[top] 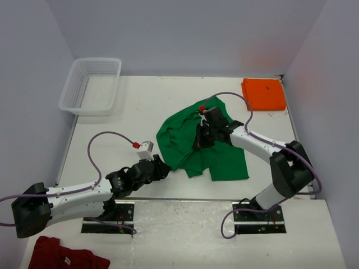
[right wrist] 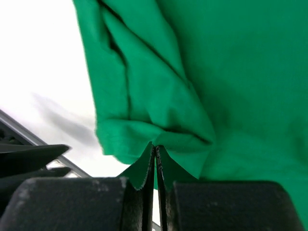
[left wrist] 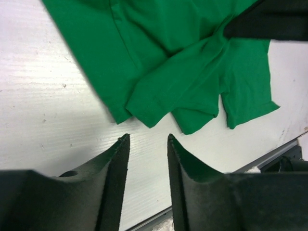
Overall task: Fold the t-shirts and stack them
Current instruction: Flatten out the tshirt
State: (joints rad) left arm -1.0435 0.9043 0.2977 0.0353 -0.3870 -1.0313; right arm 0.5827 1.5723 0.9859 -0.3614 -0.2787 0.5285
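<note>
The green t-shirt lies rumpled mid-way across the counter, the orange t-shirt neatly folded at its far right corner. The right gripper is clenched on a green fold; the left gripper is released nearby.

I see the green t-shirt lying unfolded and rumpled around the middle of the table. Its cloth spreads from the centre toward 5 o'clock, with a sleeve and a hem edge trailing toward 7 o'clock. Creases cross it, and a bunched fold near its middle is pinched in the right gripper. The orange t-shirt sits at 2 o'clock in the far corner. It is folded into a flat, neat rectangle, well apart from the green one.
</note>
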